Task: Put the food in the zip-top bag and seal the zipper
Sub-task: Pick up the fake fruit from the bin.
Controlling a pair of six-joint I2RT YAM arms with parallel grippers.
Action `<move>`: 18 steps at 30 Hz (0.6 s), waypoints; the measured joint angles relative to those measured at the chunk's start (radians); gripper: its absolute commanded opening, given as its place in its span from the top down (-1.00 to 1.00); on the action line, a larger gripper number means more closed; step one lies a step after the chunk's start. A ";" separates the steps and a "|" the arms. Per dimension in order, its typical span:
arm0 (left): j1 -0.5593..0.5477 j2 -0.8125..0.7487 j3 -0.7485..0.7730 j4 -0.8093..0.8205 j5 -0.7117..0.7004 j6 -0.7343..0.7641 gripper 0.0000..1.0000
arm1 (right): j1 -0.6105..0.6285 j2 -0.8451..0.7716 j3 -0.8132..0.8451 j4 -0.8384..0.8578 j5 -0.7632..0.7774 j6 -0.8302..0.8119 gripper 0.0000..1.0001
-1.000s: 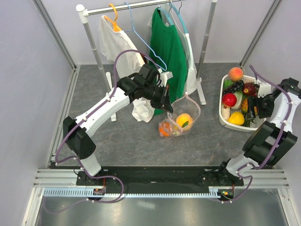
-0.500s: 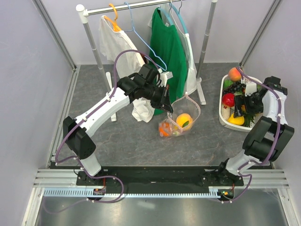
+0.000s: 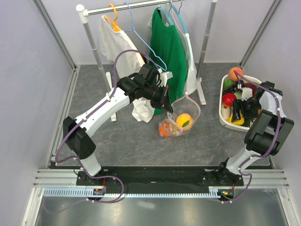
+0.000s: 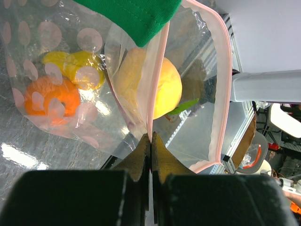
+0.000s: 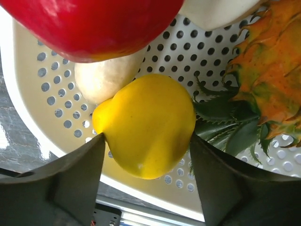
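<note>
No text, label, brand, number or sign can be read in any of the views. The clear floppy plastic zip-top bag (image 4: 56,42) at the upper left of the left wrist view bears only pale pink dots, a plain pattern without letters.

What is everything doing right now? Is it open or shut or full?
zip-top bag: open, held up, some food inside.
zipper: unsealed, gaping.
left end effector: shut on the bag's rim.
right end effector: open, straddling the yellow fruit.
white basket: holds food.
green shirt: hanging on the rack.
</note>
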 measured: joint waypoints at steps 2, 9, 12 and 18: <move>0.000 0.000 0.000 0.000 0.000 0.000 0.95 | 0.000 0.000 0.001 -0.003 -0.002 0.000 -0.12; 0.000 0.000 0.000 0.000 0.000 0.000 0.95 | -0.043 0.000 0.114 -0.106 -0.014 -0.006 0.36; 0.000 0.000 0.000 0.000 0.000 0.000 0.95 | -0.085 0.001 0.228 -0.183 -0.034 -0.023 0.40; 0.000 0.000 -0.009 0.003 0.000 0.000 0.95 | -0.132 0.001 0.466 -0.284 -0.140 -0.056 0.42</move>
